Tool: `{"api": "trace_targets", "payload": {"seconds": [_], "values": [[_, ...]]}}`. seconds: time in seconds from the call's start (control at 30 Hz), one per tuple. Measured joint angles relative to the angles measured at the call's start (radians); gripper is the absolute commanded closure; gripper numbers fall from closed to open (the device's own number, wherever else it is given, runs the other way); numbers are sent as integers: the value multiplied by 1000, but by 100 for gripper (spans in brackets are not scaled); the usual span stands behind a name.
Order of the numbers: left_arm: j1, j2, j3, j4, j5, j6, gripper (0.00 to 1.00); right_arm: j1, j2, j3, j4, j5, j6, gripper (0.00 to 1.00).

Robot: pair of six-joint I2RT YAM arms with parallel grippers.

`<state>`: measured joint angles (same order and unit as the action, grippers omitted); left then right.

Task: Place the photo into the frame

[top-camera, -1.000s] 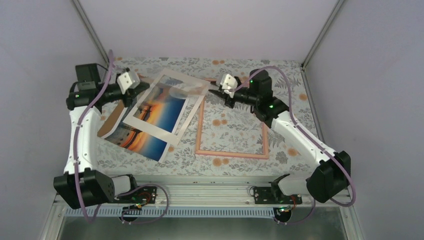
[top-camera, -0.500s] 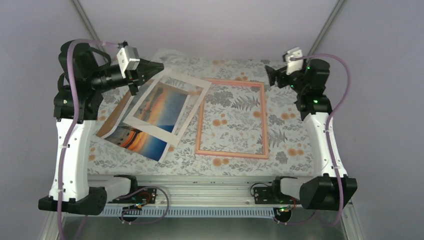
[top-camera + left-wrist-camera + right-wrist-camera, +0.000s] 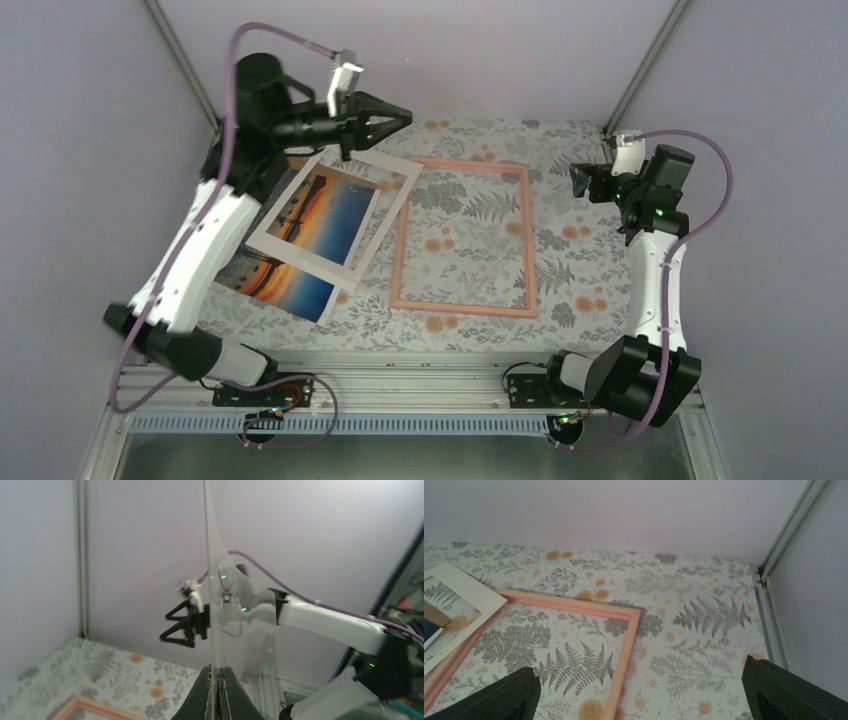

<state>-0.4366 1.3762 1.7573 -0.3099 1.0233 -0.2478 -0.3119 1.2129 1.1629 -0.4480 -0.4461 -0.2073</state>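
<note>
Left gripper (image 3: 400, 116): pinching clear sheet (image 3: 235, 630), holding it upright above the table.
Right gripper (image 3: 577, 182): spreading wide, hanging beyond frame's right edge.
Frame (image 3: 527, 240): lying flat, mat (image 3: 375, 238) corner overlapping its left rail.
Photo (image 3: 285, 283): lying under mat.

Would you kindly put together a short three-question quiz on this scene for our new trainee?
1. True or false: the photo lies inside the frame.
2. Pick one: the left claw is A) open and empty, B) shut on a clear sheet held upright, C) shut on the frame.
3. Fill in the gap: the right claw stands ____ and holds nothing.

Key: 1 false, the photo lies on the table to the left of the frame; 2 B; 3 open.
</note>
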Motion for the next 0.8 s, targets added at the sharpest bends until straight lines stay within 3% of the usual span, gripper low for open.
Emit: {"api": "trace_targets", "payload": {"seconds": [0.17,0.37,0.63,0.8], "values": [[0,199,-49,89,-76,-124,98,-77,35,-3,-56,-70,15,6],[-4,428,-171,163,-192,-175,98,-109,97,-18,-135,-201,35,7],[-3,775,-90,179,-301,-136,98,-108,111,-66,-135,-252,56,8],[19,826,-47,142,-354,-91,98,-109,142,-68,-126,-269,73,8]]}}
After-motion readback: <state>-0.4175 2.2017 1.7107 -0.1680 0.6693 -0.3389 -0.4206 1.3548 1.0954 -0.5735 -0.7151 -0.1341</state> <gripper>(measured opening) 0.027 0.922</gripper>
